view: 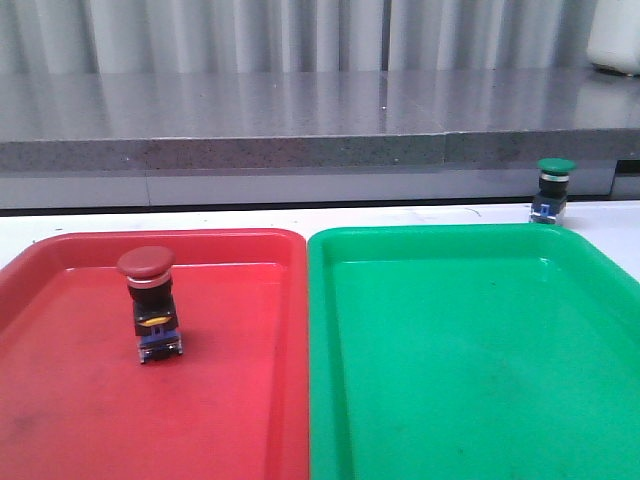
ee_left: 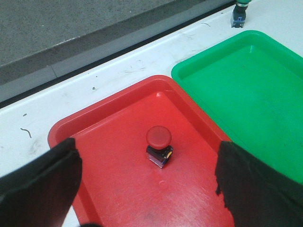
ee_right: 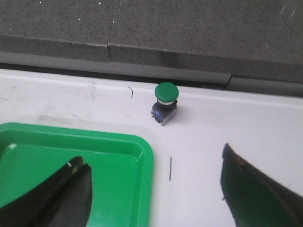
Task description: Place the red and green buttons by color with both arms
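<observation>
The red button (view: pixel 150 303) is seen upright inside the red tray (view: pixel 60 400), in the left half of the front view, so that colour appears already sorted. The green button (view: pixel 553 188) is seen standing on the white table (view: pixel 200 218) at the upper right of the front view, just beyond the far right corner of the green tray (view: pixel 450 380) and not in it.

In the right wrist view the green button (ee_right: pixel 165 101) is found just above the frame's centre, ahead of the right gripper (ee_right: pixel 156 189), whose fingers are spread wide apart with nothing held. Its long axis is vertical, cap uppermost.

The left gripper (ee_left: pixel 147 184) is likewise shown open and empty, above the red tray, with the green button (ee_left: pixel 239 14) only glimpsed at the upper right edge of that view. The right arm is therefore judged much the nearer, and a forward reach is judged necessary before the button can be grasped.
</observation>
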You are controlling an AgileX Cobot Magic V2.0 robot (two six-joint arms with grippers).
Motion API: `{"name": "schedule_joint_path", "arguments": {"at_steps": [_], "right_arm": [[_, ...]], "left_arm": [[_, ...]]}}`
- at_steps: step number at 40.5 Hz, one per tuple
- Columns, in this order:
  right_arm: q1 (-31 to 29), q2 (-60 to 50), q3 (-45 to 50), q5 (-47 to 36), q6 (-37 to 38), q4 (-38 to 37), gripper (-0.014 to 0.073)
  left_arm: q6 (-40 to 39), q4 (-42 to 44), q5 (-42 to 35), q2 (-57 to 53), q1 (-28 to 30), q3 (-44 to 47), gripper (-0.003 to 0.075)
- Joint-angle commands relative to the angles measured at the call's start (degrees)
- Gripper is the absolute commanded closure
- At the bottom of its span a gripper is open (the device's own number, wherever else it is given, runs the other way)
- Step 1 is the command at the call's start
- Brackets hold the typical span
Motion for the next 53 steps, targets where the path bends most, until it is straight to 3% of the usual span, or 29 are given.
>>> {"name": "schedule_joint_path", "arguments": {"at_steps": [1,9,16,26,37,40,47,53], "right_arm": [[-1.2,6.1,-9.1,1.0,-0.5,0.4,0.0015],[-4.9,23.3,-27.1,14.9,-0.5,2.0,0.0015],[-5.3,36.6,-38.7,20.4,-1.0,2.5,0.0015],[-5.2,49.9,-47.2,19.4,-1.4,6.1,0.0015],[-5.2,55.7,-48.8,12.4,-1.4,7.0,0.0017],[-5.2,56.0,-48.8,12.3,-1.5,7.0,0.007],[-5.2,55.9,-48.8,11.8,-1.9,7.0,0.0336],[-5.2,54.4,-48.8,12.2,-2.8,7.0,0.0356]], "left_arm": [[-0.1,0.0,-3.8,0.1,-0.5,-1.4,0.0157],[-0.1,0.0,-3.8,0.1,-0.5,-1.4,0.0157],[-0.1,0.0,-3.8,0.1,-0.5,-1.4,0.0157],[-0.1,0.0,-3.8,0.1,-0.5,-1.4,0.0157],[-0.1,0.0,-3.8,0.1,-0.5,-1.4,0.0157],[-0.1,0.0,-3.8,0.1,-0.5,-1.4,0.0157],[-0.1,0.0,-3.8,0.1,-0.5,-1.4,0.0157],[-0.1,0.0,-3.8,0.1,-0.5,-1.4,0.0157]]}}
